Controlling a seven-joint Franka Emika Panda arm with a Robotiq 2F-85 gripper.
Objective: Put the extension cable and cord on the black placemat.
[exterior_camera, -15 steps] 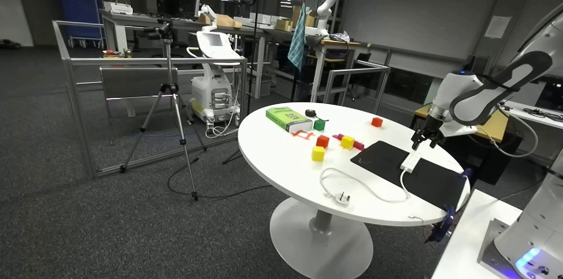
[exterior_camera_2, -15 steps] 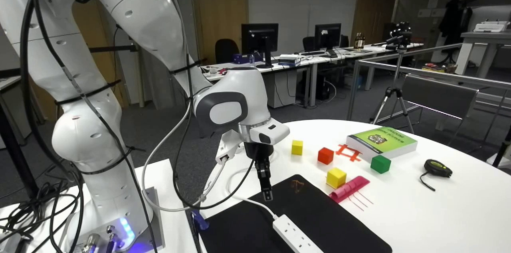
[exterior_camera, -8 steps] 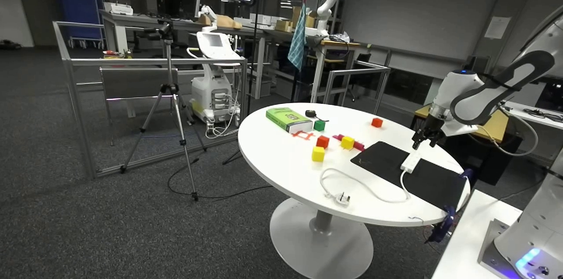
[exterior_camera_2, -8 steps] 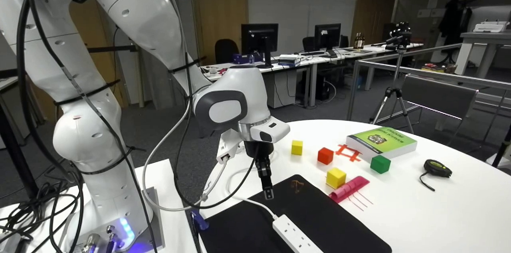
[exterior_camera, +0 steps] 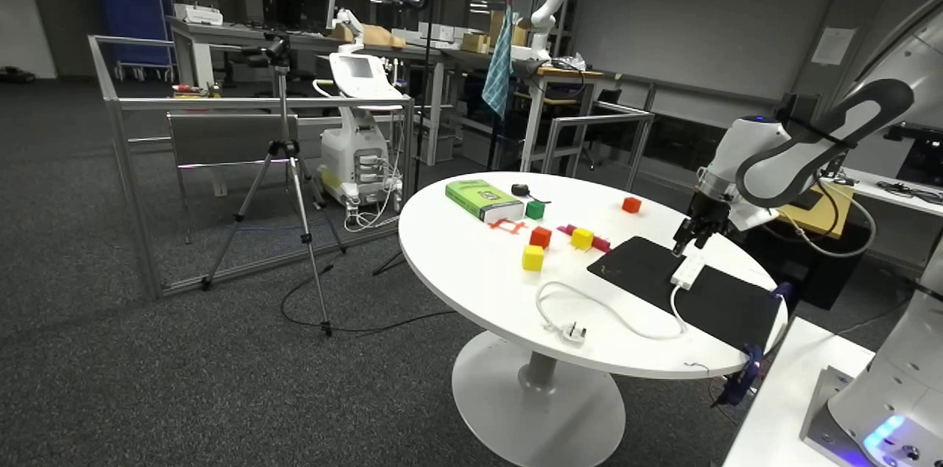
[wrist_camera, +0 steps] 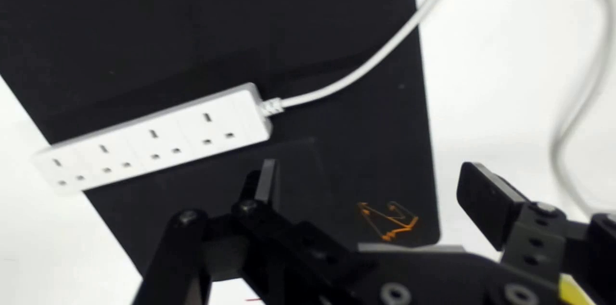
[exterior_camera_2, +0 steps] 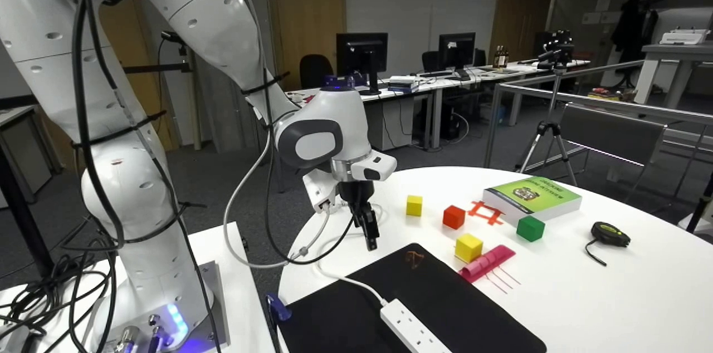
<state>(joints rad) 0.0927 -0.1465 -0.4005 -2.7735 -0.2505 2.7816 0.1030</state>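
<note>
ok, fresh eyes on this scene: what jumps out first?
The white four-socket extension strip stands out on the black placemat, one end poking past the mat's edge. Next, its cord loops off across the round white table to a plug near the rim. Above the table, the open gripper holds nothing.

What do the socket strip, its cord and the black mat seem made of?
Strip: probably rigid plastic, smooth white, straight moulded edges. Cord: likely plastic-sheathed, smooth, bending in curves. Mat: thin, matte black, hardly any sheen; perhaps rubber or fabric.
</note>
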